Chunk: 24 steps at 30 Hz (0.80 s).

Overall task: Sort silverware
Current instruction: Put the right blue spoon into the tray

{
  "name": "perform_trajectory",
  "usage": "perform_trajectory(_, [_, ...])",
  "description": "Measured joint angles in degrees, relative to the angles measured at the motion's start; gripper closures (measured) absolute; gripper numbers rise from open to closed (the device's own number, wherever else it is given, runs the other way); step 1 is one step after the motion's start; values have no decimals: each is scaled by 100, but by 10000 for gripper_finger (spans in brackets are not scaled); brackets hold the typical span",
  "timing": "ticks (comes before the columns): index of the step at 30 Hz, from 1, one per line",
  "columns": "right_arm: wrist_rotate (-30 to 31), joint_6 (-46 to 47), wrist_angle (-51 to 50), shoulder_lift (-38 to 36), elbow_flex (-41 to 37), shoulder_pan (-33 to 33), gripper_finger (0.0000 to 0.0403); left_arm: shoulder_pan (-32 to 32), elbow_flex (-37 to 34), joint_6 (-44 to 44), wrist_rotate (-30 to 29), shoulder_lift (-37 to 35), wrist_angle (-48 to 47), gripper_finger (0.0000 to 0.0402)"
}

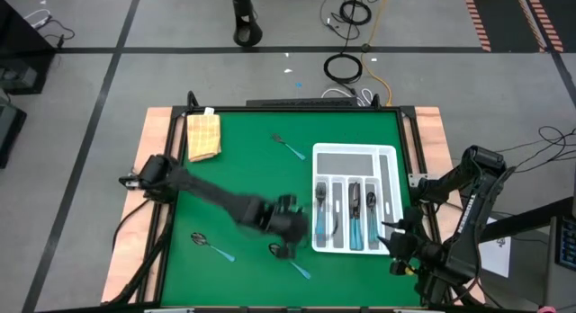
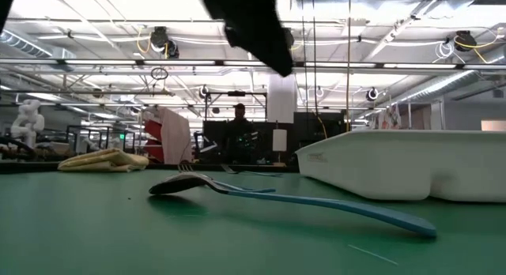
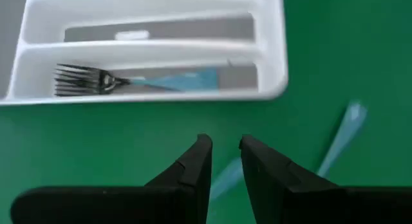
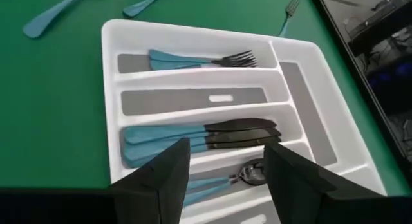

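The left gripper point(image 1: 286, 232), fingers slightly parted and empty, hovers above a spoon point(image 1: 290, 260) just left of the tray point(image 1: 355, 154); it should descend squarely over the handle.

A: How do the two arms look from above?

B: Both are black, made of thick rounded links. The left arm point(image 1: 211, 198) has a long straight link. The right arm point(image 1: 468, 201) has bulky joints, with thin dark cables close to it.

A: And the fingers in the wrist views?

B: The left fingers point(image 3: 193, 169) and the right fingers point(image 4: 166, 169) are matte black wedge-shaped plates with flat faces and straight edges.
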Motion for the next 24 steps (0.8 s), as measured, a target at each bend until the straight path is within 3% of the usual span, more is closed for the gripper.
perform_trajectory(3, [4,181,28,0,-17,5,218,-538,-299,266,-721,2,170,311])
perform_trajectory(5, [4,263,28,2,-48,5,218,-772,-594,268,-827,2,444,311])
perform_trajectory(15, [8,435,6,2,-61,5,218,-955,-1550,128,-827,9,1805,311])
perform_trajectory(19, [1,421,2,2,-63,-2,218,-906,-1640,85,-361,9,1844,311])
perform_trajectory(24, [-2,408,-10,2,-63,-2,218,-935,-1697,472,-288,9,1833,311])
